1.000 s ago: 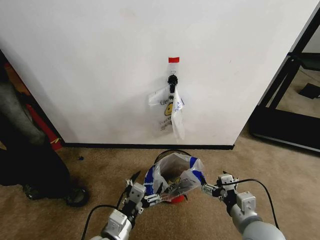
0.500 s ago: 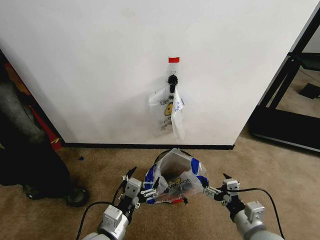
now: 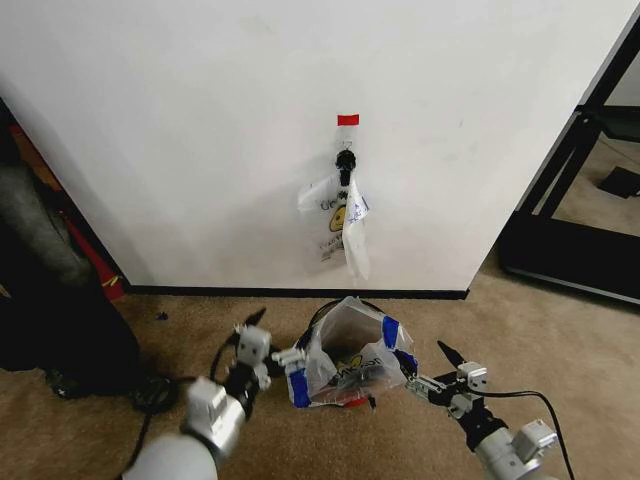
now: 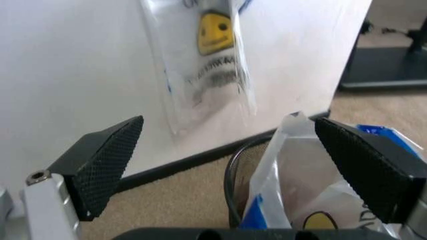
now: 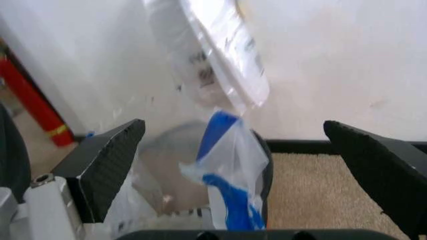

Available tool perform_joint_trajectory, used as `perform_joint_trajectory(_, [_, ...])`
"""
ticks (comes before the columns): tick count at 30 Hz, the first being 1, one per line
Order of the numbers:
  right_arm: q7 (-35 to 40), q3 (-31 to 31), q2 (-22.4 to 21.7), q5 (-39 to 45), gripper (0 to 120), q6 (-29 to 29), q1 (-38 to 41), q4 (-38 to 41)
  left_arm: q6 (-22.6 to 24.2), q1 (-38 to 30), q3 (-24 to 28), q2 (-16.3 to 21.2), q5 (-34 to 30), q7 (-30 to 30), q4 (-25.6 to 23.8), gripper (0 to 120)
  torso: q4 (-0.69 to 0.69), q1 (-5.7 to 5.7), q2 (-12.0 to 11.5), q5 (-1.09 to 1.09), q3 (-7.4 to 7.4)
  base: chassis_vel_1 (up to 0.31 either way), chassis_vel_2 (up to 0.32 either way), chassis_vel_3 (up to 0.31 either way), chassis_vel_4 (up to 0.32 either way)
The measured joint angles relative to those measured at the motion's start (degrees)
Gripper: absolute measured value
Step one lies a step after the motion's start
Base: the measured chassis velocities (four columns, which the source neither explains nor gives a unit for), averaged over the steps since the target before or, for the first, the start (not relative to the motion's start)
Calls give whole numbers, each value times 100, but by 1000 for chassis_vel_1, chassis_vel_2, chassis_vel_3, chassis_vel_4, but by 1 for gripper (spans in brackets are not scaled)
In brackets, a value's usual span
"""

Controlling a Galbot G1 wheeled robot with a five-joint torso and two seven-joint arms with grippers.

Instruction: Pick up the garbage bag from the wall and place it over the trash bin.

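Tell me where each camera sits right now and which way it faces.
Head view: high, looking down at the wall, the trash bin and both arms; left end effector, right end effector.
Left wrist view: behind its open fingers, facing the hanging bags.
Right wrist view: behind its open fingers, facing the garbage bag in the bin.
All three share the wall, hanging bags and bin.

Even, bright indoor light falls on the plain white wall [image 3: 200, 130], with no hard glare. The hanging translucent plastic bags [image 3: 340, 225] cast only faint shadows (softly edged). Both wrist views are soft, though their near black textured fingers [image 4: 107, 160] are sharp. The head view's left edge lies dim.
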Motion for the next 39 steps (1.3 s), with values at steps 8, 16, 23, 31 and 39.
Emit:
perform_joint_trajectory(8, [-155, 352, 356, 208, 100, 182, -252, 173, 615, -3178, 1814, 55, -1526, 170, 1347, 100, -1, 0, 0, 4, 0, 0, 0, 0, 0])
perform_joint_trajectory(16, [-251, 664, 488, 279, 100, 235, -639, 565, 958, -5418, 3774, -646, -1899, 596, 2839, 100, -2, 1, 0, 0, 1, 0, 0, 0, 0])
perform_joint_trajectory(23, [-362, 768, 520, 216, 100, 357, -1073, 879, 1220, -6358, 4819, -1217, -2017, 770, 4070, 100, -1, 1, 0, 1, 1, 0, 0, 0, 0])
perform_joint_trajectory(31, [-366, 682, 502, 82, 100, 388, -1155, 882, 1720, -6653, 5195, -1709, -1760, 1150, 4482, 100, 0, 1, 0, 1, 0, 0, 0, 0, 0])
perform_joint_trajectory(39, [-286, 662, 443, 106, 100, 319, -1052, 766, 1743, -6827, 5315, -1969, -1816, 1417, 4821, 100, 0, 1, -1, 1, 0, 0, 0, 0, 0])
